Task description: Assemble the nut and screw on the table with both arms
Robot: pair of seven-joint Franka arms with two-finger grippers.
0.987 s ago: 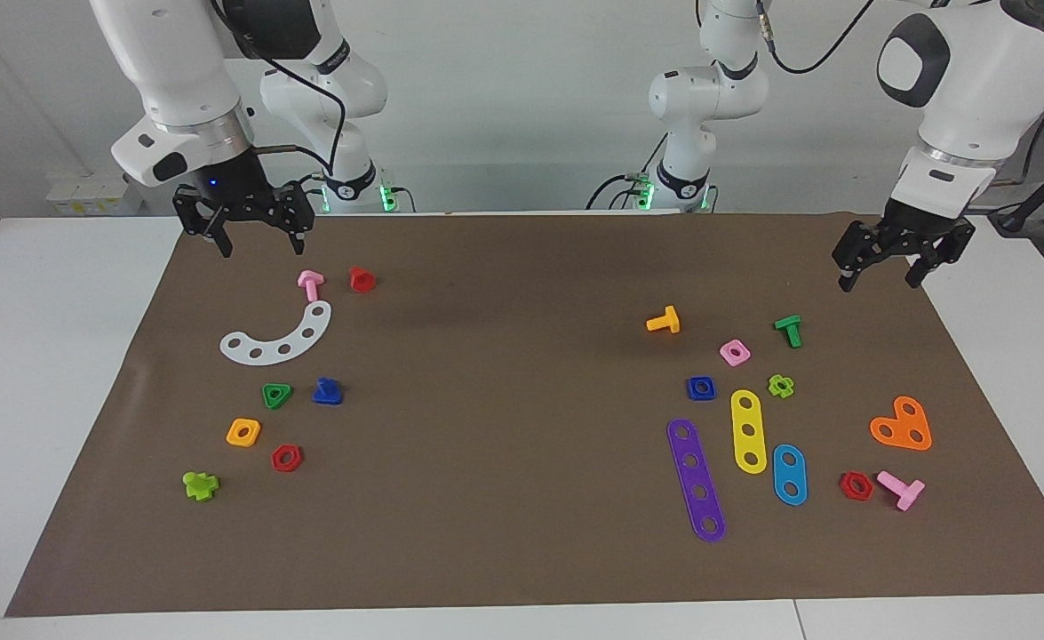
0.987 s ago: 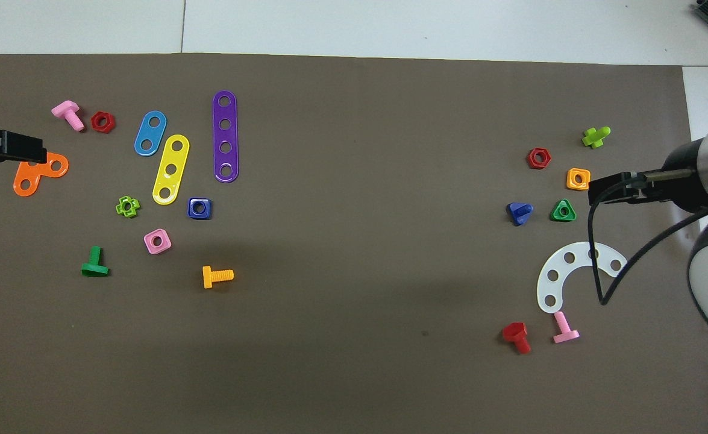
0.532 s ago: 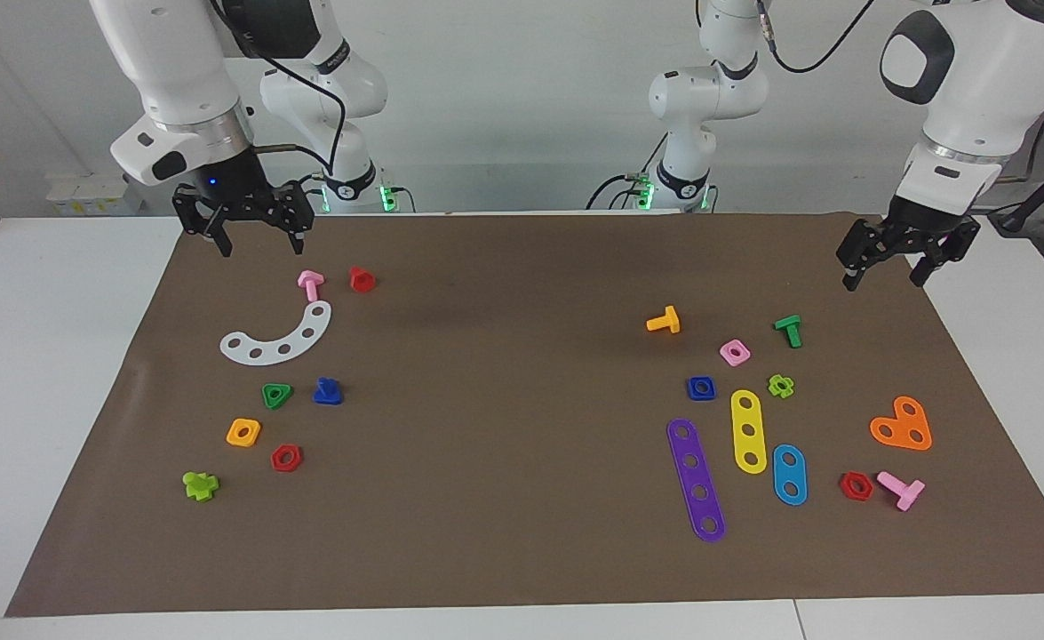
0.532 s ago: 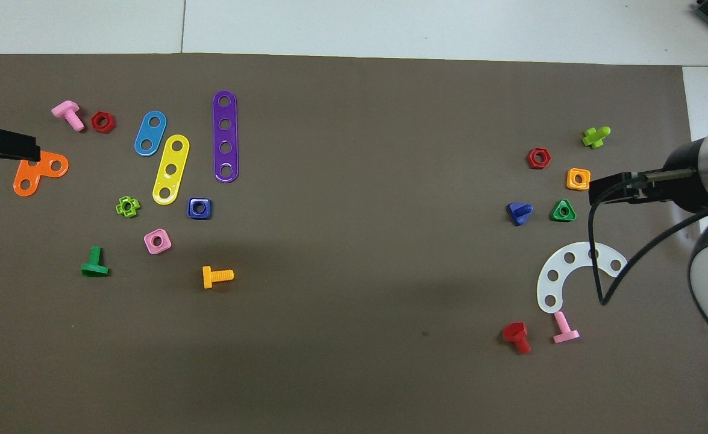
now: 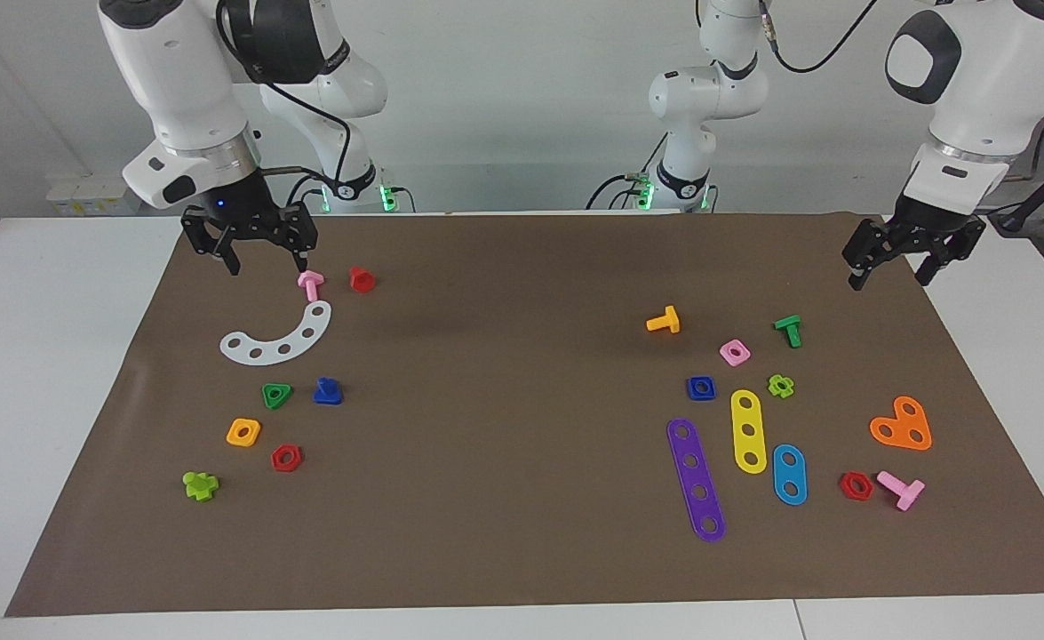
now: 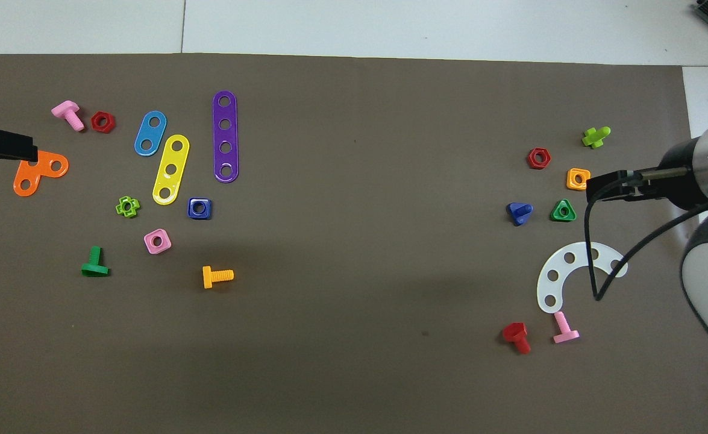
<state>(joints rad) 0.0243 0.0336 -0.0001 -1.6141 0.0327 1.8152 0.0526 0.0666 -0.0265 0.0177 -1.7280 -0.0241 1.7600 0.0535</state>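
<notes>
The dark blue nut point(image 5: 701, 388) lies flat on the brown mat point(image 5: 504, 427) toward the left arm's end, beside the yellow strip; it also shows in the overhead view point(image 6: 199, 208). The dark blue screw point(image 5: 327, 392) sits head down toward the right arm's end, beside a green triangle nut; it also shows in the overhead view point(image 6: 519, 213). My right gripper point(image 5: 268, 265) hangs open and empty above the mat, over a spot by the green triangle nut. My left gripper point(image 5: 889, 282) hangs open and empty above the mat's corner at its own end.
Near the nut lie a pink square nut point(image 5: 734, 352), purple strip point(image 5: 697, 480), light blue strip point(image 5: 789, 474), orange bolt point(image 5: 664, 321) and green bolt point(image 5: 788, 330). Near the screw lie a white arc point(image 5: 277, 338), a red bolt point(image 5: 361, 279) and several nuts.
My right gripper has shifted slightly down and toward the middle of the mat. My left gripper has drifted a little outward toward its end of the table. No part on the mat has moved.
</notes>
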